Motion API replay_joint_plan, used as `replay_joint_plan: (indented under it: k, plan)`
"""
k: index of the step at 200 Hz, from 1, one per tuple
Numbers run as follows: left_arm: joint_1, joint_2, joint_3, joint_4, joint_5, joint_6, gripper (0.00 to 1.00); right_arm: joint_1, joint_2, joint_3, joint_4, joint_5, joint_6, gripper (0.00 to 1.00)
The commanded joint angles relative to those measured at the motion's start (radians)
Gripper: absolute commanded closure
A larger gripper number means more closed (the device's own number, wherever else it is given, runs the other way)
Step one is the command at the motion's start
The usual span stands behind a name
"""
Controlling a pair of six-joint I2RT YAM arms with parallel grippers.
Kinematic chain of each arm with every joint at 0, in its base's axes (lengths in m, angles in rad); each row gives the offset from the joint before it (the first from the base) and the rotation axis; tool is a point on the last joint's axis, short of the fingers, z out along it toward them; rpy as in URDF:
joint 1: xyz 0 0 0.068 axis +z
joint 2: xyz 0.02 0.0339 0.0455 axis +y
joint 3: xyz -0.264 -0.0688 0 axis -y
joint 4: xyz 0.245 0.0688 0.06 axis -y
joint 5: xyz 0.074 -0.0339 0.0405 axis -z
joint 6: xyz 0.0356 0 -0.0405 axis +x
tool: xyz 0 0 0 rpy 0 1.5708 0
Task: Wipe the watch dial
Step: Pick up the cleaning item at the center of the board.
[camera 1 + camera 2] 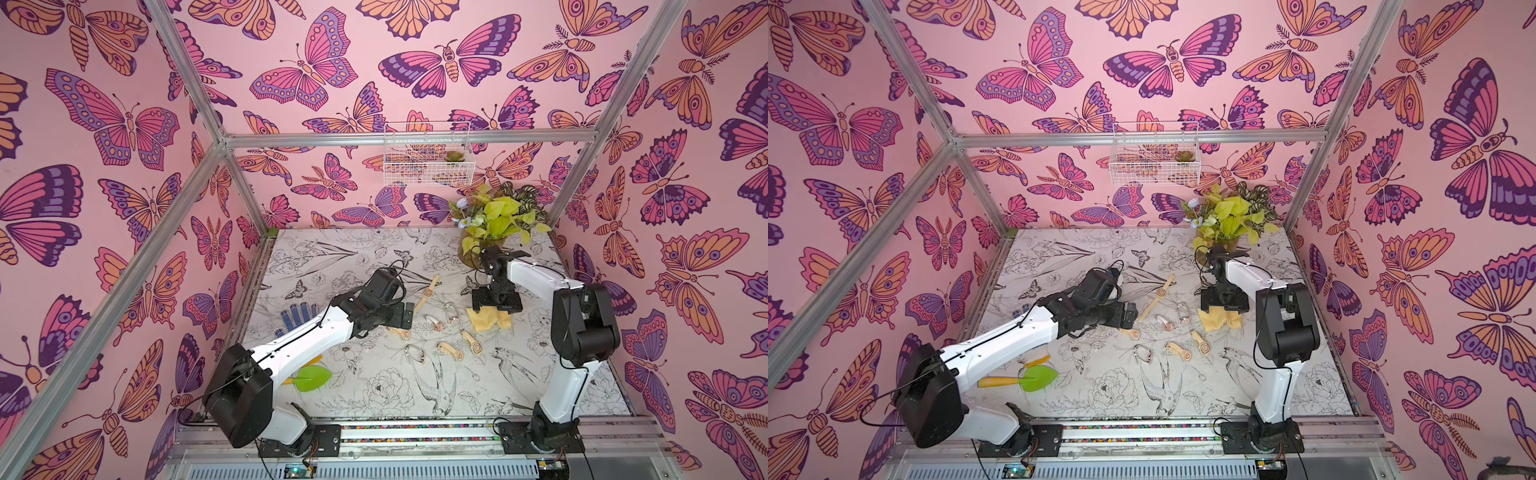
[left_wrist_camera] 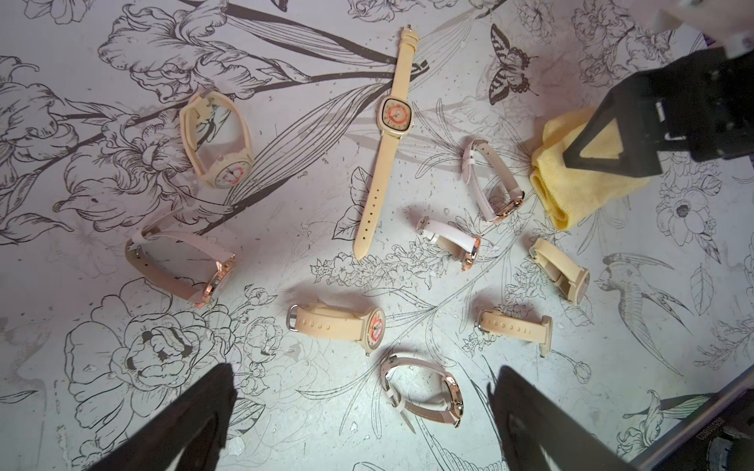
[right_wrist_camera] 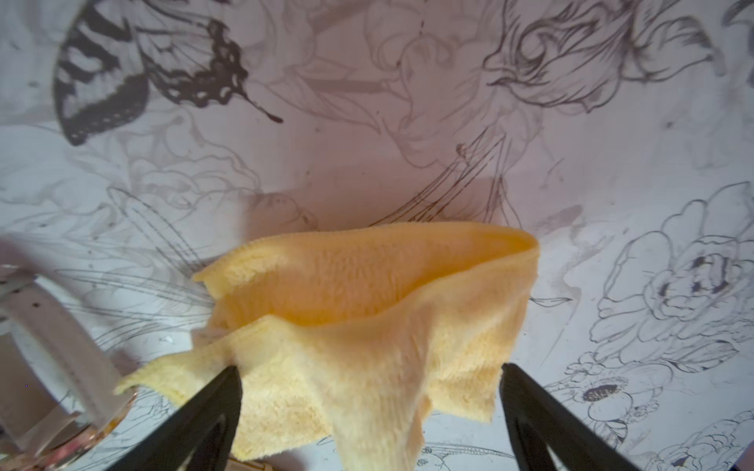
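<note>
Several cream and pink watches lie scattered on the flower-print table (image 1: 374, 249). One long cream watch (image 2: 393, 115) lies flat with its square dial up, seen also in a top view (image 1: 427, 292). A crumpled yellow cloth (image 3: 367, 310) rests on the table to their right (image 1: 490, 323). My right gripper (image 3: 369, 407) hangs just over the cloth, open, its fingers wide on either side of a raised fold and not pinching it. My left gripper (image 2: 361, 407) hovers open above the watches, with a buckled pink-strap watch (image 2: 424, 391) below the gap.
A potted plant (image 1: 494, 224) stands at the back right behind the right arm. A blue dotted glove (image 1: 297, 316) and a green trowel (image 1: 311, 378) lie under the left arm. A wire basket (image 1: 428, 153) hangs on the back wall.
</note>
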Motion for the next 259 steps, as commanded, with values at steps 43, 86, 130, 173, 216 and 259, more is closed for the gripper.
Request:
replay_joint_plan:
  k: [43,86,130,173,216,259]
  plan:
    - [0.005,-0.035,-0.041,0.004,-0.011,-0.032,0.0,-0.001,0.092,0.0,0.021,-0.067,-0.021,0.01]
    - [0.004,-0.028,-0.027,0.005,-0.016,-0.029,0.0,-0.002,0.128,0.01,-0.007,-0.115,-0.028,0.33]
    - [0.007,-0.035,-0.022,0.002,-0.036,-0.026,0.0,-0.002,0.059,0.012,-0.032,-0.09,-0.022,0.92]
    - [0.017,-0.012,0.012,-0.014,-0.039,-0.025,0.0,-0.002,-0.052,0.021,-0.057,-0.065,-0.004,1.0]
    - [0.036,0.031,0.068,-0.054,-0.044,-0.031,0.0,-0.001,-0.122,-0.017,-0.044,-0.082,0.002,1.0]
    - [0.074,0.099,0.136,-0.138,-0.064,-0.063,0.0,-0.001,-0.17,-0.044,-0.034,-0.112,0.012,1.0]
